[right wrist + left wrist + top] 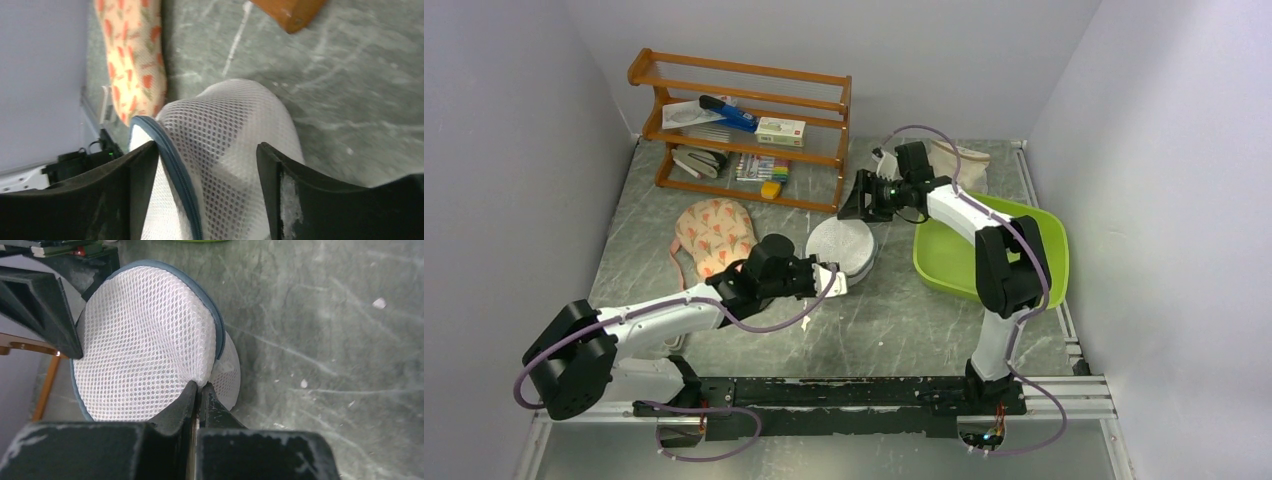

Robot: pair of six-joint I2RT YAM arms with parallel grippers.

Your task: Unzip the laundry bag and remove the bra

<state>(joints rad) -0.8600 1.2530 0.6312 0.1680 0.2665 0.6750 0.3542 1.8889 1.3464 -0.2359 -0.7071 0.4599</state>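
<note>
Mesh walls of the laundry bag (145, 340) hide whatever lies inside.

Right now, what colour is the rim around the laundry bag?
Slate blue rim on the white mesh laundry bag; shows best in the right wrist view.

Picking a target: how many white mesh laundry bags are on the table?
1: the laundry bag sits centrally, its mesh pinched by the left end effector, the right end effector open astride its rim. None seems hidden.
</note>
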